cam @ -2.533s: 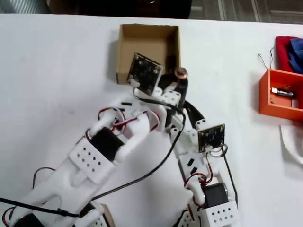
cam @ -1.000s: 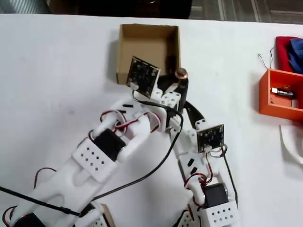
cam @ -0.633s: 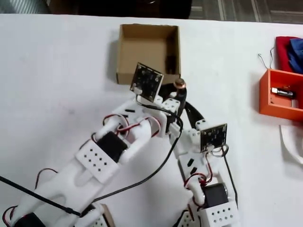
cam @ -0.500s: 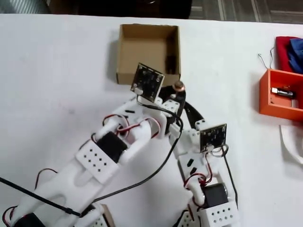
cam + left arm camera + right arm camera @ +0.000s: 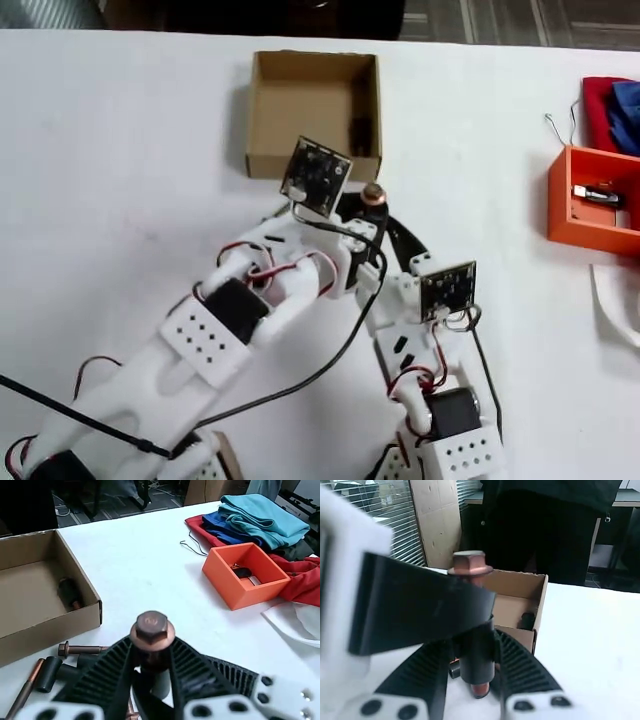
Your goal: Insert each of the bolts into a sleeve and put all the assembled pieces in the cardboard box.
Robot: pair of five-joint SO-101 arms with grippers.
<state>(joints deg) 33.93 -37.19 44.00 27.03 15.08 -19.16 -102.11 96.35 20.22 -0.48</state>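
At the far left the tabletop (image 5: pixel 120 150) lies bare, giving the arms wide room on that side. Next comes the cardboard box (image 5: pixel 265 162), open-topped, with one finished piece (image 5: pixel 70 592) against its right wall. Several loose bolts (image 5: pixel 82 649) and spare sleeves (image 5: pixel 47 674) wait just before its front wall. The left gripper (image 5: pixel 152 647) has its jaws clamped on the bolt (image 5: pixel 152 626) under the head. The right gripper (image 5: pixel 476 647) has its jaws clamped on the sleeve (image 5: pixel 477 662). The bolt's tip shows below the sleeve, so the insertion looks nearly done. The next move probably calls for seating the head, freeing one gripper, then lifting the piece over the near front wall into the box. The orange tray (image 5: pixel 585 237) stands well apart at the right, out of the way.
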